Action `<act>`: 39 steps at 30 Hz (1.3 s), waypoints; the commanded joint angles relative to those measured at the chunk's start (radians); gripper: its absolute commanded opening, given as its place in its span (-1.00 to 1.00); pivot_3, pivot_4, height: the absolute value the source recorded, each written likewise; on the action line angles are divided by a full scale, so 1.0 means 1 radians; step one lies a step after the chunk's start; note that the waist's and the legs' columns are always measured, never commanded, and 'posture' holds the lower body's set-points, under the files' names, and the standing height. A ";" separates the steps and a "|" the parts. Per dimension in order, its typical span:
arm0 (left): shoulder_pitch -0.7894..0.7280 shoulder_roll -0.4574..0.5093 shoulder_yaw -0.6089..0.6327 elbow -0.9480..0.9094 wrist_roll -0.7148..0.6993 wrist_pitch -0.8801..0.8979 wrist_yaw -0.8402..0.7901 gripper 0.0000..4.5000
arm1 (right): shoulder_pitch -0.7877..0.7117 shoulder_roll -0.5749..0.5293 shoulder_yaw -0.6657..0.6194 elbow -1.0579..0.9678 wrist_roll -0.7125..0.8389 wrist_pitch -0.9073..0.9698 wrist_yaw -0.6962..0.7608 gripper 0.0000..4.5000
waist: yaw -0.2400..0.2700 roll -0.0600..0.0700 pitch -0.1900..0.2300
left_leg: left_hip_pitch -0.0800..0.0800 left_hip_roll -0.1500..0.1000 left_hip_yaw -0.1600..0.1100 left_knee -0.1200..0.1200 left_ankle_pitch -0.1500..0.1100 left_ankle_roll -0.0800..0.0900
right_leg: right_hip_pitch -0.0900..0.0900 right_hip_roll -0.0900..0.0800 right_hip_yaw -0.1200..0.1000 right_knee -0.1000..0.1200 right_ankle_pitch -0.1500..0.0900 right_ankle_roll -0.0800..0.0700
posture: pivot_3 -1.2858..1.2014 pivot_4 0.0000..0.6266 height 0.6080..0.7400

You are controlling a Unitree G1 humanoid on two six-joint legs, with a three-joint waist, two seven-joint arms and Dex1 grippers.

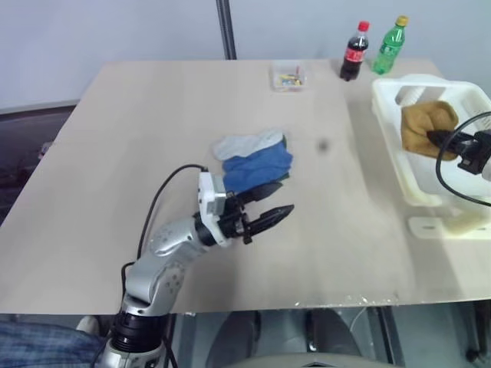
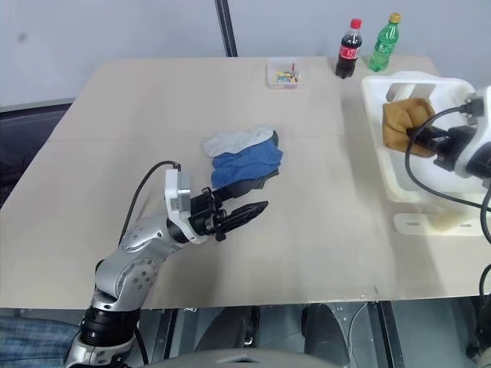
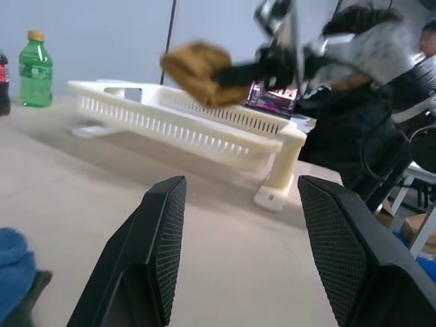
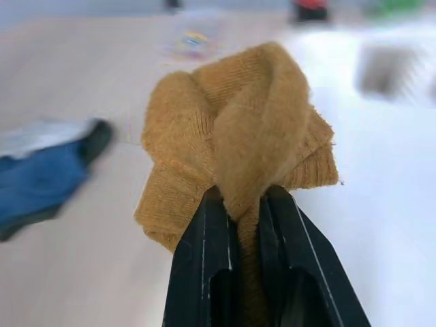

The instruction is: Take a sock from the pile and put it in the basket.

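The pile (image 1: 253,157) of blue, pale grey and dark socks lies mid-table. Just in front of it my left gripper (image 1: 278,203) hovers open and holds nothing; its two fingers (image 3: 160,252) stand partly apart. The cream slotted basket (image 1: 399,165) sits at the table's right edge. My right gripper (image 1: 439,139) is shut on a mustard-yellow sock (image 1: 426,126) and holds it bunched above the basket's interior. In the right wrist view the sock (image 4: 238,129) bulges out from between the closed fingers (image 4: 204,272).
A small clear box (image 1: 288,77), a cola bottle (image 1: 354,51) and a green bottle (image 1: 389,46) stand along the far edge. A white bracket (image 1: 449,228) lies by the basket's near side. A person in dark clothes (image 3: 354,136) is beyond the table's right side.
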 commanded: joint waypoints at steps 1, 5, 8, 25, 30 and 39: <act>0.000 -0.008 0.005 -0.025 -0.002 -0.036 0.011 0.24 | -0.043 -0.052 0.039 0.190 -0.140 -0.194 0.019 -0.99 | -0.002 0.000 0.000 | 0.000 0.000 0.001 0.000 0.000 0.000 | 0.000 0.000 0.000 0.001 0.000 0.000 | 0.03 -0.52 1.00; -0.002 -0.010 0.003 -0.020 0.000 -0.052 0.005 0.24 | -0.065 -0.076 0.098 0.335 -0.218 -0.290 0.089 -0.59 | -0.004 0.001 0.000 | 0.002 0.000 0.002 0.000 0.000 0.000 | 0.000 0.001 0.002 0.002 0.000 0.000 | 0.03 -0.52 1.00; 0.002 -0.024 0.005 -0.010 0.002 -0.083 0.000 0.24 | -0.063 -0.089 0.126 0.370 -0.255 -0.321 0.117 -0.10 | -0.004 0.001 0.000 | 0.002 0.001 0.003 0.000 0.000 0.000 | 0.000 0.001 0.002 0.002 0.000 0.000 | 0.03 -0.52 1.00; -0.001 -0.042 -0.002 0.006 0.013 -0.131 0.007 0.24 | 0.059 -0.289 0.085 0.115 -0.320 -0.430 0.297 0.61 | -0.006 0.002 0.000 | 0.003 0.002 0.003 0.001 0.000 0.000 | 0.000 0.002 0.003 0.003 0.000 0.000 | 0.03 -0.52 1.00; 0.043 -0.001 0.029 -0.017 -0.004 -0.105 0.018 0.24 | 0.151 -0.102 0.019 -0.191 -0.080 -0.353 0.341 0.61 | -0.004 0.001 0.001 | 0.004 0.004 0.002 0.001 0.000 0.000 | 0.001 0.003 0.003 0.003 0.000 0.000 | 0.03 -0.52 1.00; 0.276 0.149 0.130 -0.125 -0.017 -0.010 0.075 0.24 | 0.597 0.197 0.150 -0.571 -0.050 -0.456 0.291 0.61 | 0.022 0.004 0.002 | -0.007 -0.002 0.000 0.003 0.002 -0.003 | -0.008 -0.002 0.002 0.003 0.000 0.001 | 0.03 -0.52 1.00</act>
